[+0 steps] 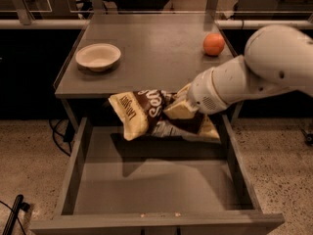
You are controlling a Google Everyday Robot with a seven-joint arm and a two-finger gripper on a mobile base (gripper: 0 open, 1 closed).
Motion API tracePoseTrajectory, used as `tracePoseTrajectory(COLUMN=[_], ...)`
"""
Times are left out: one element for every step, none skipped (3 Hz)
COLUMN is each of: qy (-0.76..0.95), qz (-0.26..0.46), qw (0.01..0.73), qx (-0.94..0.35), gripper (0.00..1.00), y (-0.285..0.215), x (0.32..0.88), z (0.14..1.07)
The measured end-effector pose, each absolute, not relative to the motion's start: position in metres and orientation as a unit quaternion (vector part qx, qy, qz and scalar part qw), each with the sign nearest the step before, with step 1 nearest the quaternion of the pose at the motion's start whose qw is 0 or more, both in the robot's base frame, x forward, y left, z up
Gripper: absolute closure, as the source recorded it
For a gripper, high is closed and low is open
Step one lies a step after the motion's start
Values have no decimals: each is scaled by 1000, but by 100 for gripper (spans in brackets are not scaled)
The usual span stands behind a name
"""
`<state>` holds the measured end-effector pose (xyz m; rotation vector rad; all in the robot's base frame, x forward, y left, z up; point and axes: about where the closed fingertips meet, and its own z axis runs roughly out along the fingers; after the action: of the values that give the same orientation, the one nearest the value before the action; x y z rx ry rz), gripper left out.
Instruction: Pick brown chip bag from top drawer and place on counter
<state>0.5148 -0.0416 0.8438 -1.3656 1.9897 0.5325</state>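
The brown chip bag (146, 112), dark brown with white script and cream-yellow ends, hangs in the air above the back of the open top drawer (151, 185), level with the counter's front edge. My gripper (179, 107) is shut on the bag's right part; its fingers show against the crumpled bag, and my white arm (254, 72) reaches in from the right. The drawer floor below is bare and carries the bag's shadow. The grey counter (156, 53) lies just behind the bag.
A cream bowl (98, 57) sits on the counter's left side. An orange (214, 44) sits at its right rear. The drawer's side walls (73, 165) and thick front panel (156, 224) bound the space below. Cables (61, 136) lie on the speckled floor at left.
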Motion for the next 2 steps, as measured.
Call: tracePoseTrajectory(qy=[756,771], qz=[183,159], qw=[335,316], qx=[-532,-530], gripper=[100,100], y=[-59,-78], x=[536,580], z=[880,894])
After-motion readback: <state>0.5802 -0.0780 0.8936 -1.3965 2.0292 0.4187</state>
